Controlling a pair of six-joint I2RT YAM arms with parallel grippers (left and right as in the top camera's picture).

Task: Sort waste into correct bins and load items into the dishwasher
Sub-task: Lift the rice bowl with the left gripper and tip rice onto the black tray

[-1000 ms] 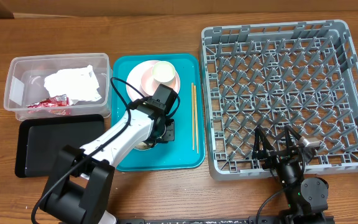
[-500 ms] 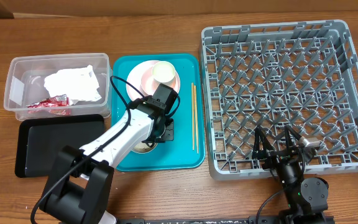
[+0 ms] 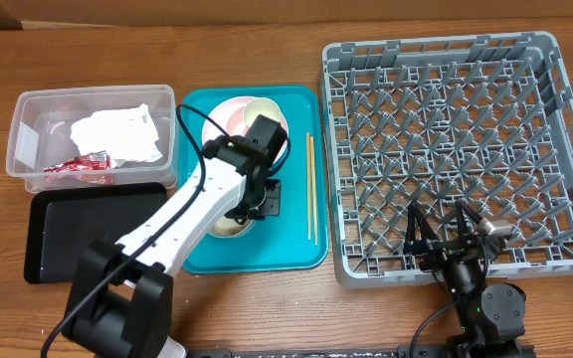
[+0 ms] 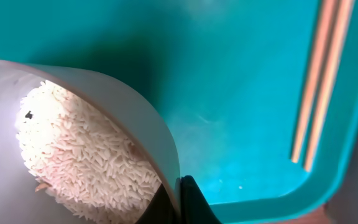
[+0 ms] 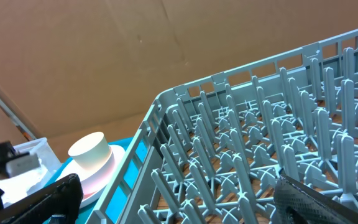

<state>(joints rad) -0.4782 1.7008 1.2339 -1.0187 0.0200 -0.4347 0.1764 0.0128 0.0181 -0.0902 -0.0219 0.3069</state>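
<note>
Since 1 s ago L arm (image 3: pixel 192 214) has risen a little, so more of the grey-white bowl (image 3: pixel 225 228) shows under it. L gripper (image 4: pixel 178 200) is pinched narrow on the bowl rim, rice (image 4: pixel 82 152) inside; bowl sits on or just over teal tray (image 3: pixel 296 255), can't tell which. From bowl, black tray (image 3: pixel 78 234) and clear tub (image 3: pixel 93 95) lie at 9 o'clock, L arm nearer, so prob. the carry goes that way. At 3 o'clock, chopsticks (image 3: pixel 310 189) run 12–6. R gripper (image 3: pixel 437 235) spread wide, empty, over rack (image 3: pixel 446 119). Print on wrapper (image 3: pixel 80 165) unreadable.
</note>
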